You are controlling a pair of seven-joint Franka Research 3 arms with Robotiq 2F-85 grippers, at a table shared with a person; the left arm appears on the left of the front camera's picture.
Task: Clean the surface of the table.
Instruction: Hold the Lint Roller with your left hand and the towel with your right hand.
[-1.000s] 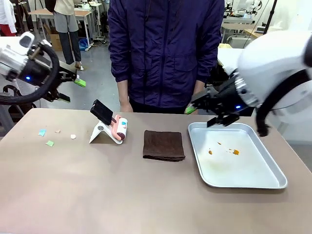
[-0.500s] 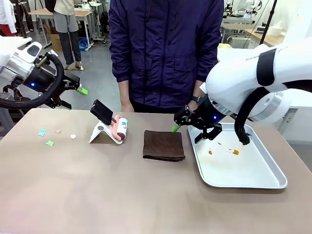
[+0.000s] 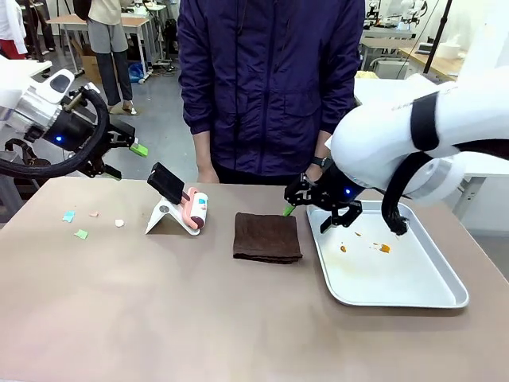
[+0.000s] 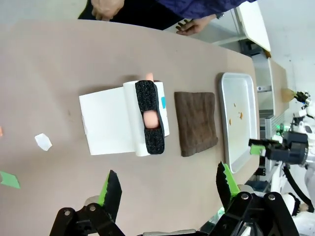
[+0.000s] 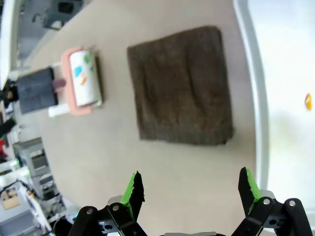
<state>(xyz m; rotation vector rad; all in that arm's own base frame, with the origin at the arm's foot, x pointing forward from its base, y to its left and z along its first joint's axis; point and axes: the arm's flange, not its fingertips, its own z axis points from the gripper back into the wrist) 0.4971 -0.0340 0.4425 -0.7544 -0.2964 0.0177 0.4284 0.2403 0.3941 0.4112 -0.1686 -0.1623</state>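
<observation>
The taupe table carries a few small paper scraps at its far left. A pink lint roller leans on a white stand, and a folded brown cloth lies in the middle. My left gripper hangs open above the table's far left corner; its wrist view looks down on the roller and cloth past the open gripper. My right gripper is open, low over the gap between cloth and tray. In its wrist view the open gripper frames the cloth.
A silver metal tray with orange smears sits at the right. A person in a dark blue jacket stands at the far edge, hands resting near it. The near half of the table is bare.
My right arm has swung left from the tray's far edge to the cloth's right side. The left gripper has shifted slightly right. Both stay open.
</observation>
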